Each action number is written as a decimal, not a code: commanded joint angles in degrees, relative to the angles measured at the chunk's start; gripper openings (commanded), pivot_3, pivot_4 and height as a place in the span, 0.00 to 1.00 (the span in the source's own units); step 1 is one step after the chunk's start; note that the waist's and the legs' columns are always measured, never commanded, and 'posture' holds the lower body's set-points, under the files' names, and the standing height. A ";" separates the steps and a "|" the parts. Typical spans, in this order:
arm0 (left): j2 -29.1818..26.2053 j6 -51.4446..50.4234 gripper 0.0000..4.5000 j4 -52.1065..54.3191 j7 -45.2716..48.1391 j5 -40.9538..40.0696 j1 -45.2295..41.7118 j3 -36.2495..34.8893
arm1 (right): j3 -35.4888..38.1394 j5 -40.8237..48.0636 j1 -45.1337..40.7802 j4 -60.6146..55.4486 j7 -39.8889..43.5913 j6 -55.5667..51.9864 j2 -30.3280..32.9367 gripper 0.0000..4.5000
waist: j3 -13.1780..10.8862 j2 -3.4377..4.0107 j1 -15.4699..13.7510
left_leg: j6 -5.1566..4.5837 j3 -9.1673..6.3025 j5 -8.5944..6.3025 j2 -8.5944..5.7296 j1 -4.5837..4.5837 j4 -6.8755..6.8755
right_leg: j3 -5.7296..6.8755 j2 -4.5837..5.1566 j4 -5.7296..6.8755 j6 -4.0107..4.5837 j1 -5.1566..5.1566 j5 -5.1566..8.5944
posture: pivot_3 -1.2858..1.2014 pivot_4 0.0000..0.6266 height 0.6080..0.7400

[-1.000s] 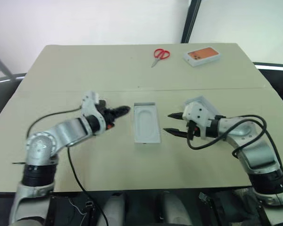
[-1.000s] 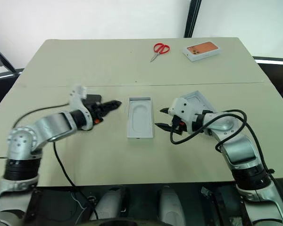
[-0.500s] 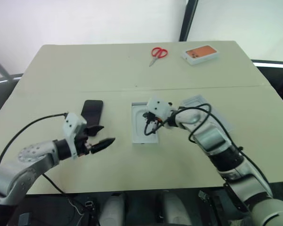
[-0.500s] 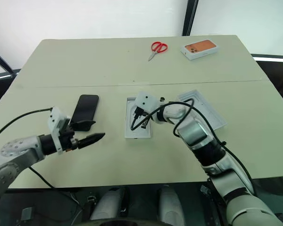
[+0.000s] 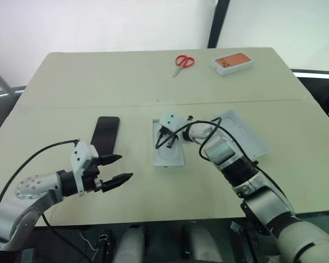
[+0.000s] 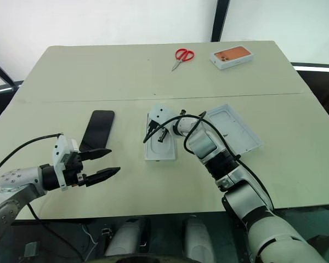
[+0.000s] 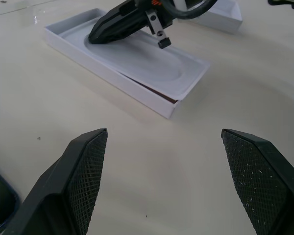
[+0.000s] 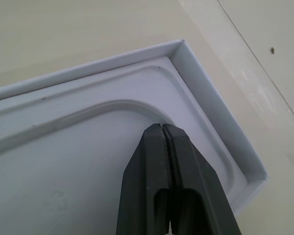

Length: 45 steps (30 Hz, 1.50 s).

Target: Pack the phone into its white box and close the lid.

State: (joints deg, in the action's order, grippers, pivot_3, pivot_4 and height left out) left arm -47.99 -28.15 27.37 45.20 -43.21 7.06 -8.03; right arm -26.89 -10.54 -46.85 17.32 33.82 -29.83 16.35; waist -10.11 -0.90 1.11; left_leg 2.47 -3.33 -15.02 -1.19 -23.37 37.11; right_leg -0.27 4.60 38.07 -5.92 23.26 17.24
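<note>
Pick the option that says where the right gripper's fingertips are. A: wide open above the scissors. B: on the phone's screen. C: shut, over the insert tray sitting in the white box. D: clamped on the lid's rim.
C: the right gripper has its fingers pressed together over the insert tray in the white box.

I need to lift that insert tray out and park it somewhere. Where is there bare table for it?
Bare table runs along the near edge in front of the white box, between the left gripper and the right arm. The far half is bare left of the scissors. Crowded: the middle, where the phone, box, right gripper and lid sit side by side.
</note>
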 commanded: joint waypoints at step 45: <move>7.39 -50.51 1.00 -35.54 -32.32 -3.63 -36.01 -16.24 | -3.59 -0.27 -2.37 1.46 -0.01 -1.19 -19.62 0.00 | 0.08 -0.10 1.31 | 0.61 -0.14 0.35 -0.03 0.02 0.00 | 0.05 -0.05 0.23 -0.03 0.12 -0.01 | 0.52 0.24 1.00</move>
State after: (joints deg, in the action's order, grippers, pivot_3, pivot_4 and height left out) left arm -41.07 -78.24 -7.57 12.19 -47.36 -29.05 -23.87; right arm -30.74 -10.84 -47.73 20.04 34.02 -32.08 -2.29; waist -10.03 -0.99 2.43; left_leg 3.08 -3.47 -14.67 -1.23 -23.34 37.10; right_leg -0.21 4.57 38.30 -5.95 23.38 17.23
